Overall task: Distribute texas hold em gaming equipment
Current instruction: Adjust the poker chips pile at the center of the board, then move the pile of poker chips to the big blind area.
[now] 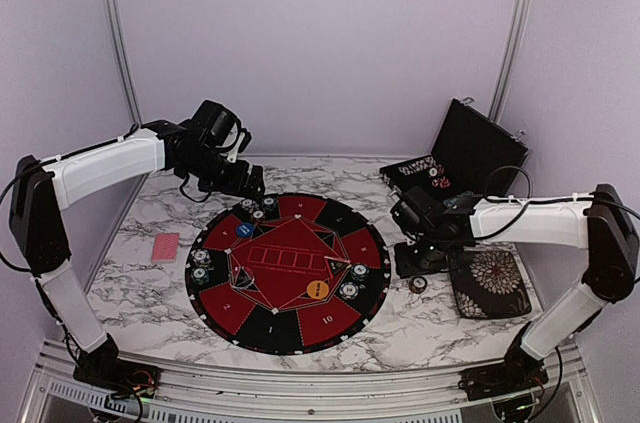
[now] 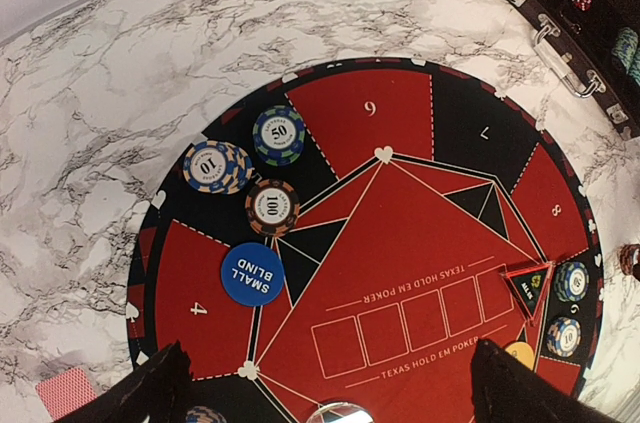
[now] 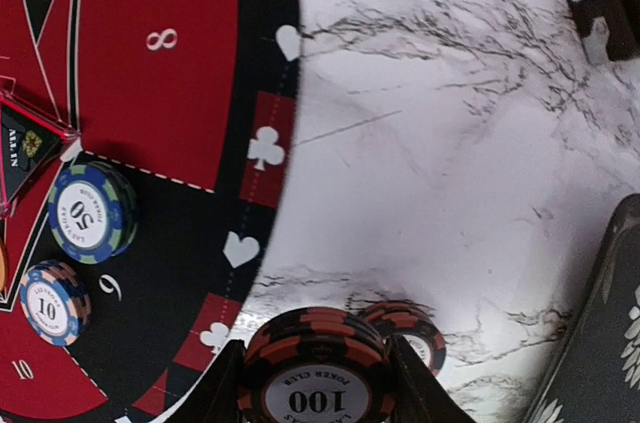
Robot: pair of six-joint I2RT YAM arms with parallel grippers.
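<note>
On the marbled surface (image 1: pixel 160 288), the right end effector (image 3: pixel 318 383) pinches a 100 chip stack (image 3: pixel 315 375); the left end effector (image 2: pixel 325 388) hangs spread over the round mat (image 2: pixel 400 273).

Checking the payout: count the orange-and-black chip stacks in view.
3 orange-and-black chip stacks. One on the mat beside the blue Small Blind disc, one held in the right hand, one on the marble behind it. The open case may hide more.

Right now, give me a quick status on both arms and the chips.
Left gripper open, empty, over the mat. Right gripper shut on 100 chip stack. Another chip on the marble just behind.
</note>
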